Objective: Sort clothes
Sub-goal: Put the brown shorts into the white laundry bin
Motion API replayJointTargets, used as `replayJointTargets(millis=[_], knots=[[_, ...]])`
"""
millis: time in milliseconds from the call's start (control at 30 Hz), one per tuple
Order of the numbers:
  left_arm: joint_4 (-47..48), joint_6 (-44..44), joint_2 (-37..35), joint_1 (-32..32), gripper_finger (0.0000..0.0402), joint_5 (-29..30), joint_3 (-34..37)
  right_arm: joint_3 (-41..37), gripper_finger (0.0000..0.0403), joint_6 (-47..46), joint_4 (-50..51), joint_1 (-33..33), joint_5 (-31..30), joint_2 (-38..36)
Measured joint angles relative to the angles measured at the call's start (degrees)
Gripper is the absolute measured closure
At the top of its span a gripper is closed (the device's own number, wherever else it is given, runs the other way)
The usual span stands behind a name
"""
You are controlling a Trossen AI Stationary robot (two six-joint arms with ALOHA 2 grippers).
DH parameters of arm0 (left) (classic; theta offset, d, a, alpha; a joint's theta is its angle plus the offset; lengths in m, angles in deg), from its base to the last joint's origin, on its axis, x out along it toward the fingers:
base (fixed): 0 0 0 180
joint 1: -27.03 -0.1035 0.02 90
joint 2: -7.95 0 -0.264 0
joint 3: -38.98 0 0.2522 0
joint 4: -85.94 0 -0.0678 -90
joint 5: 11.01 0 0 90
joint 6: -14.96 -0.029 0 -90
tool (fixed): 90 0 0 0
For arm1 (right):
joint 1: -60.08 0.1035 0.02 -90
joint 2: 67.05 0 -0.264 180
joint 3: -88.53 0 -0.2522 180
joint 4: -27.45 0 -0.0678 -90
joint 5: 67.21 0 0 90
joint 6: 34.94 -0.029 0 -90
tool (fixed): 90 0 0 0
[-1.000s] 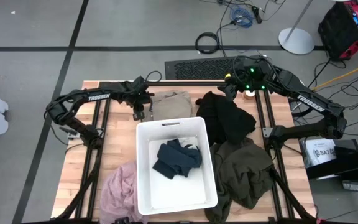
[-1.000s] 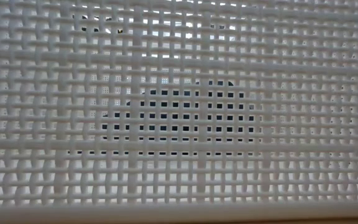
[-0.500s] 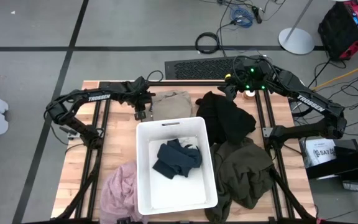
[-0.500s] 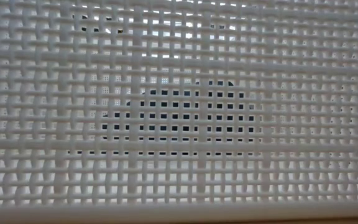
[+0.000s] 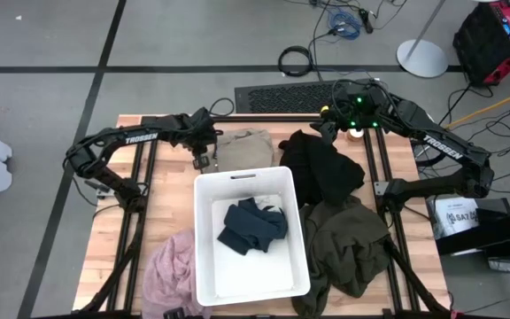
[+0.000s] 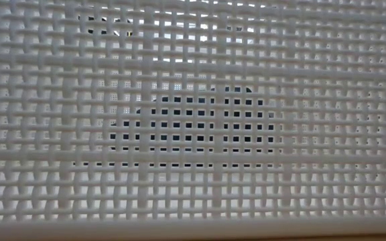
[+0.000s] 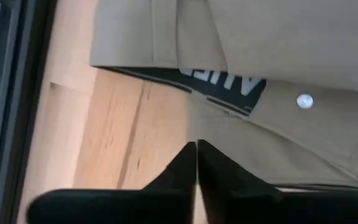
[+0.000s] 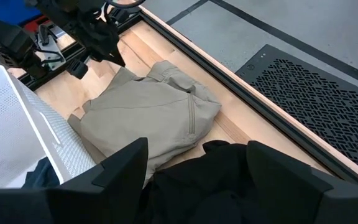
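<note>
High view shows the left arm stretched across the far-left part of the pale wooden slatted table (image 5: 162,199), its left gripper (image 5: 209,147) angled down at the left edge of the folded tan khaki woven garment (image 5: 244,149). Left wrist view has its 2 dark fingers (image 7: 188,167) pressed together, tips at the khaki's edge; whether cloth is pinched between them I cannot tell. The khaki shows flat seams, 1 small metal rivet (image 7: 304,101) and a dark printed label (image 7: 225,84).

Right gripper (image 5: 336,122) hovers over the far edge of the crumpled black garment (image 5: 324,168), fingers (image 8: 124,167) spread apart, empty.

A white rectangular perforated plastic bin (image 5: 209,257) sits mid-table holding the rumpled navy blue garment (image 5: 252,224). The soft pale pink garment (image 5: 171,270) lies left of it, the dark olive green garment (image 5: 349,244) right.
</note>
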Motion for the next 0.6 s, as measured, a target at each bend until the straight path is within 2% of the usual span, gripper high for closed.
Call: replayJointTargets(millis=[167,300,433,600], knots=[[1.73,-1.40,-0.01,-0.13,0.0396,-0.46,-0.01,0.00,0.0140,-0.04,0.00,0.00,0.02,0.00],[2.54,-1.38,0.25,-0.13,0.0378,1.78,0.00,0.00,0.0140,-0.07,0.00,0.00,0.00,0.00],[2.36,-1.40,0.38,-0.11,0.0342,4.92,0.09,0.00,0.0140,-0.12,-0.02,0.00,0.01,0.00],[0.55,-1.38,0.38,-0.15,0.0266,6.84,0.09,0.00,0.0140,-0.22,-0.02,0.00,0.02,0.00]])
